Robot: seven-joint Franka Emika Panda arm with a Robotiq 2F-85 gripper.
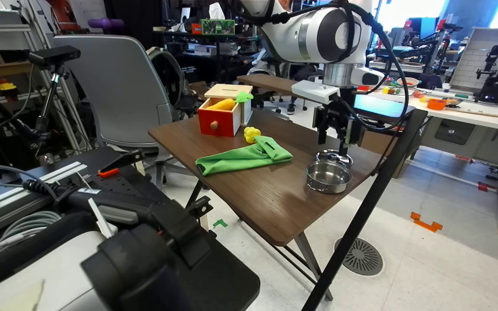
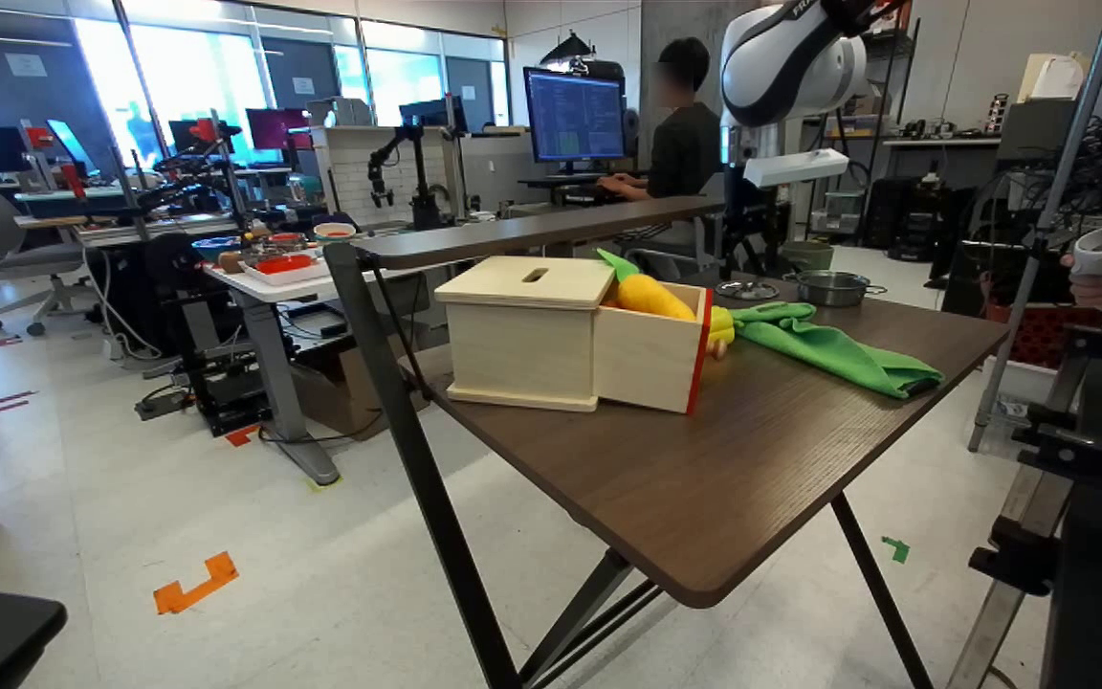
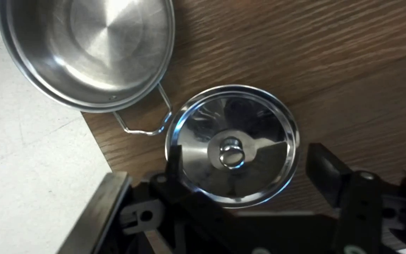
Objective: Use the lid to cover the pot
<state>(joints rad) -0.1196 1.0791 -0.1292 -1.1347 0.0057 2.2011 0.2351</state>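
Observation:
The round silvery lid lies flat on the brown table, its knob facing up. It shows in both exterior views. The shiny silver pot stands upright and uncovered beside the lid, near the table edge. It also shows in both exterior views. One wire handle of the pot points toward the lid. My gripper is open and empty above the lid, its fingers spread wide on either side of the knob. In an exterior view the gripper hangs pointing down over the lid.
A wooden box with a red-fronted drawer stands at the far end of the table, a yellow toy inside it. A yellow piece and a green cloth lie nearby. A black post rises beside the table.

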